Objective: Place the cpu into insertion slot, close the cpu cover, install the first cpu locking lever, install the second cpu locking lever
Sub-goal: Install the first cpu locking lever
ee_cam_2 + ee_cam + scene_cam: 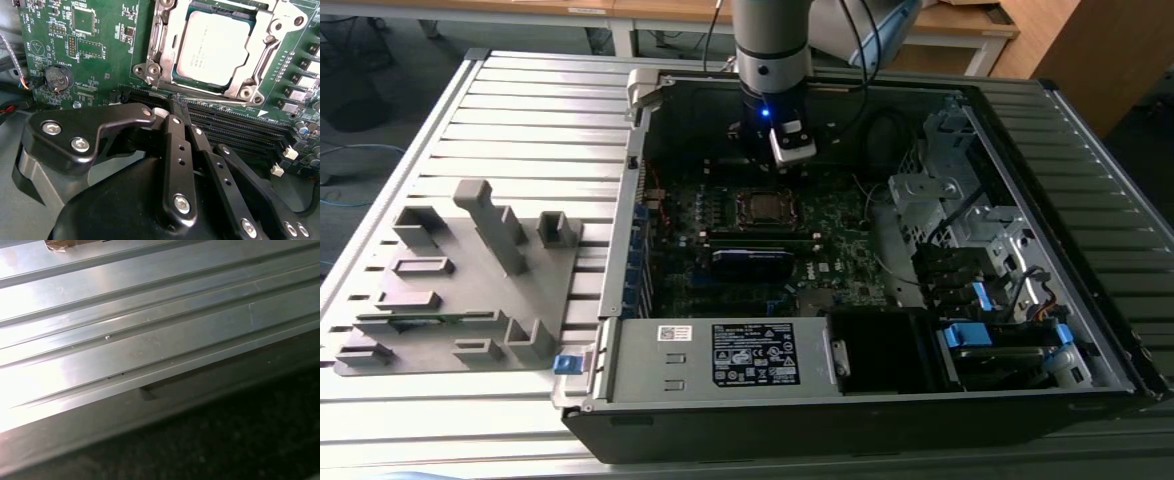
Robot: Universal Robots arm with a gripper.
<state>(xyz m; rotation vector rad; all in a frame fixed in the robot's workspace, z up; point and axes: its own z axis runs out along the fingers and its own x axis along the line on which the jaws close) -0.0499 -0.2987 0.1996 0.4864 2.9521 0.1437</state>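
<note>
Gripper [183,119], fingers drawn narrow with nothing between them, hovers just beside the insertion slot [738,207]. The cpu [215,47] lies in that slot under the lowered cpu cover [260,50]. Lever work likely needs 1 slow, square push along the slot's edge.

Slatted metal bench [520,110]. Toward the exterior view's left, grey moulded fixture [467,280] with upright posts. Beside it, open computer case [854,425]: green motherboard [841,225], labelled silver power supply [720,355], blue drive tabs [963,335]. In the second wrist view, coin battery [56,78], long black memory slots [240,125].
</note>
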